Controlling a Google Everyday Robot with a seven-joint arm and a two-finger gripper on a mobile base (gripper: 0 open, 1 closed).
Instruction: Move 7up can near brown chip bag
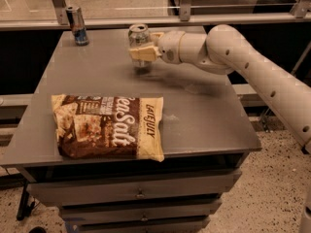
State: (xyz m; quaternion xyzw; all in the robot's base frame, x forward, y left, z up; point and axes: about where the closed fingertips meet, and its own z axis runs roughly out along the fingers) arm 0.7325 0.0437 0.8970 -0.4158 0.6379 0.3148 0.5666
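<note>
The 7up can (pixel 138 35), silvery-green with a silver top, stands upright at the back middle of the grey table (pixel 204 110). My gripper (pixel 146 46) reaches in from the right and is shut on the can, with one cream finger (pixel 142 54) across its front. I cannot tell whether the can's base touches the table. The brown chip bag (pixel 108 127), with "Sea Salt" and "Late July" lettering, lies flat at the front left of the table, well in front of the can.
A slimmer, taller silver can with blue and red marks (pixel 77 25) stands at the back left corner. My white arm (pixel 252 67) spans the table's right side. A rail (pixel 194 19) runs behind the table, and drawers (pixel 141 194) sit below its front.
</note>
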